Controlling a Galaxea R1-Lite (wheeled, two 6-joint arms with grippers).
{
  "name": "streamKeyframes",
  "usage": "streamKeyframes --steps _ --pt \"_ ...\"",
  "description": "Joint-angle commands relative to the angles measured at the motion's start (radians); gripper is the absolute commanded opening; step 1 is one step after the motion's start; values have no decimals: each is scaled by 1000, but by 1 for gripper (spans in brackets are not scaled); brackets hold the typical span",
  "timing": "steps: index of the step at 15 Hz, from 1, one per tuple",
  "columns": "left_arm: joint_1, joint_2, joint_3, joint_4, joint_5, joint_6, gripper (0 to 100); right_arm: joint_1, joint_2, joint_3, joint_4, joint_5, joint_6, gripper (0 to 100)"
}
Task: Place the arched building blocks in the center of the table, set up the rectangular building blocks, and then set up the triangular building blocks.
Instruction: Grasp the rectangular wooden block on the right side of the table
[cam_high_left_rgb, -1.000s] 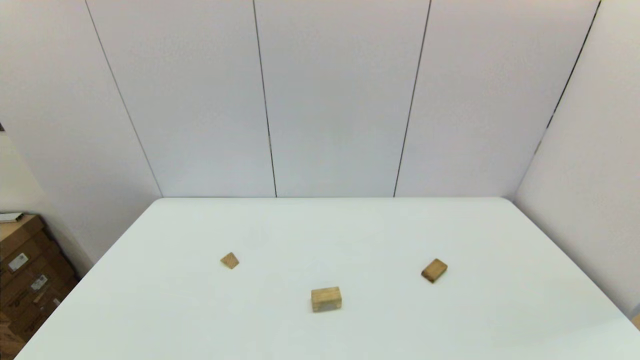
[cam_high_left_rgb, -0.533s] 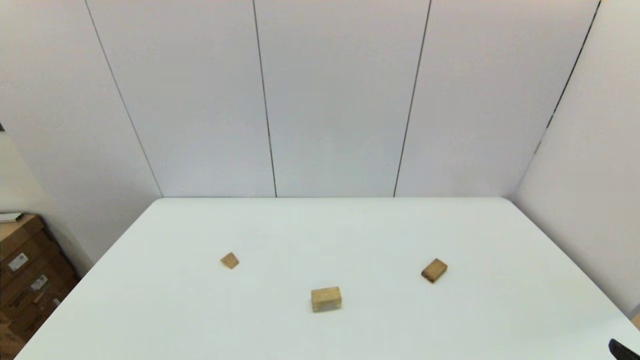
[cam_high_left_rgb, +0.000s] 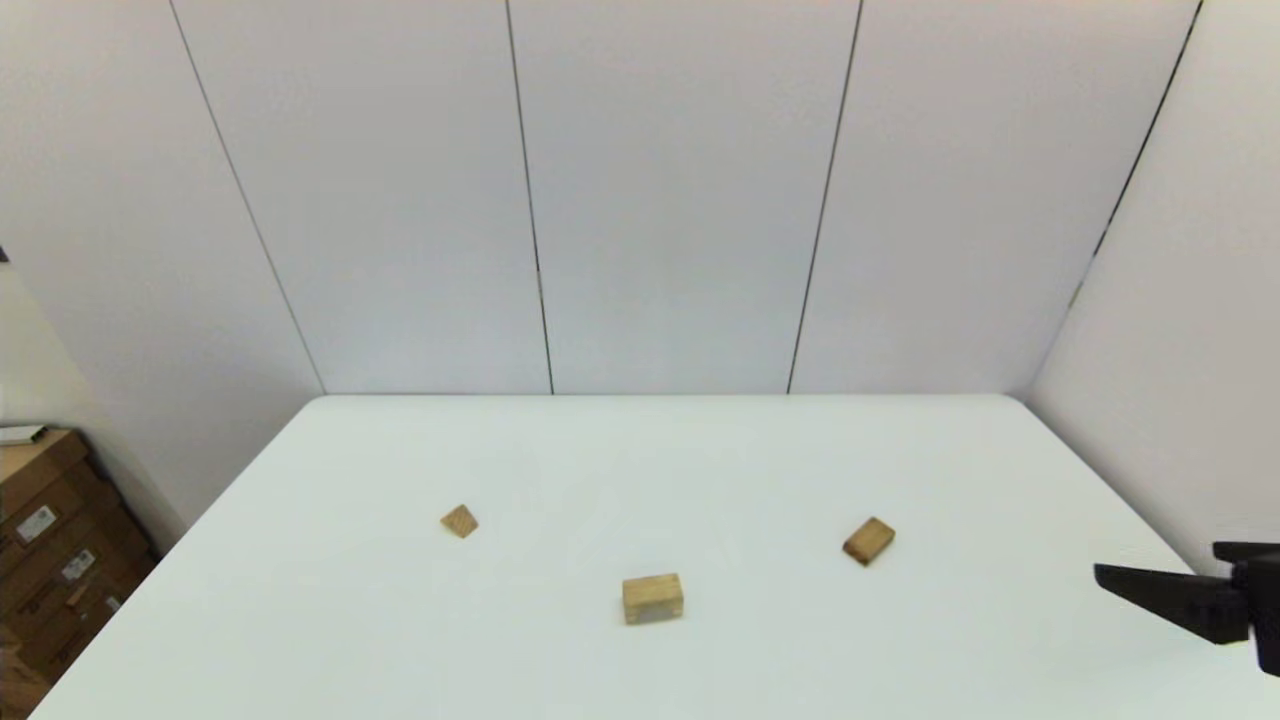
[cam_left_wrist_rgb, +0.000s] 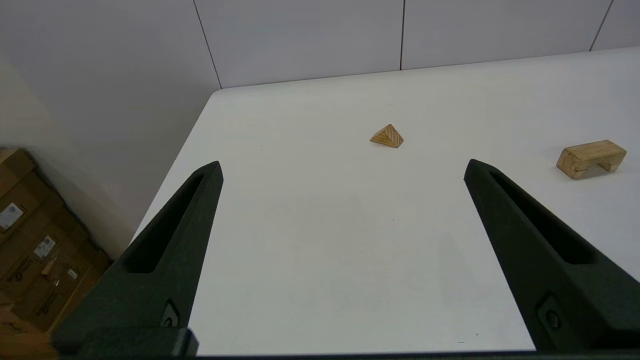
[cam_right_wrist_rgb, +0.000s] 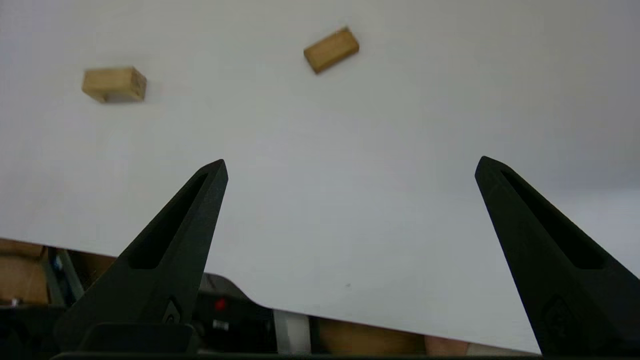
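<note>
Right gripper (cam_right_wrist_rgb: 350, 165) spread wide over the near right edge of the white table (cam_high_left_rgb: 700, 460), holding nothing.

Left gripper (cam_left_wrist_rgb: 342, 167) also spread, empty. Chunky light-brown arched wooden block (cam_high_left_rgb: 652, 598) lies near the front edge; thin rectangular slab (cam_high_left_rgb: 868, 541) rightward, small triangular wedge (cam_high_left_rgb: 459, 521) leftward.

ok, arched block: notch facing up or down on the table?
Down: the arched block stands with its notch open to the table. In the left wrist view the cut-out shows under its top face, facing down onto the table.
</note>
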Motion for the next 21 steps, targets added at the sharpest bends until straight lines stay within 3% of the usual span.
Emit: streamKeyframes --steps 1,7,11,13,15,17,19,21 --pt "0 1 0 0 0 1 100 18 339 -150 41 -1 -90 100" --pt "0 1 0 0 0 1 100 13 606 -318 39 -4 -135 100" --pt "0 1 0 0 0 1 100 18 719 -387 39 2 -194 100" --pt "0 1 0 0 0 1 100 18 784 -433 39 5 -263 100" --pt "0 1 0 0 0 1 100 18 844 -482 39 22 -348 100" --pt "0 1 0 0 0 1 100 18 885 -517 41 72 -461 100" --pt "0 1 0 0 0 1 100 7 940 -566 42 158 -645 100" --pt "0 1 0 0 0 1 100 6 985 -606 48 207 -805 100"
